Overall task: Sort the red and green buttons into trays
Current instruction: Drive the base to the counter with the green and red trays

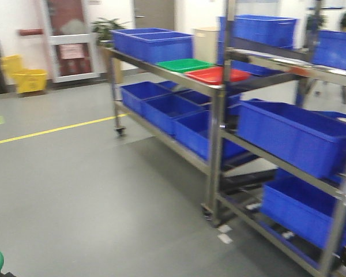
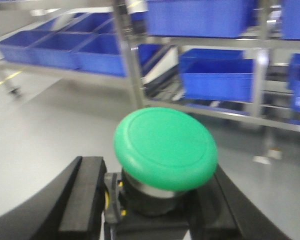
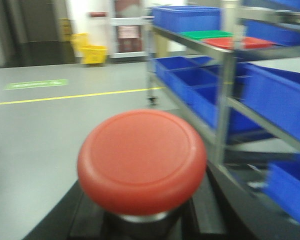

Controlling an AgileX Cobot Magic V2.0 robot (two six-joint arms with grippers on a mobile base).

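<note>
Over on the left, the left end effector (image 2: 155, 212) has its black fingers (image 2: 82, 200) pressed in on either side of the switch body, and the green button (image 2: 165, 147) sits upright in that grip, its cap facing the camera. A sliver of the same green cap peeks into the bottom-left corner of the front view. Moving across, the right end effector (image 3: 140, 225) is the mirror image: the red button (image 3: 141, 160) stands cap-up between the dark fingers, though the big cap hides most of the contact, so the hold is a judgement here, not a clear sighting. So both pickups look done! What is left is the delivery. The green tray (image 1: 184, 64) and, just to its right, the red tray (image 1: 217, 75) lie side by side on the top shelf of the steel rack (image 1: 216, 150), beside a blue crate (image 1: 153, 43), and both trays appear empty (the picture is motion-blurred, so a very small item could escape notice). The rack is well apart from both arms across open grey floor (image 1: 75, 190), so the approach, the reach up to shelf height and both placements remain to be done, green to green, red to red.
</note>
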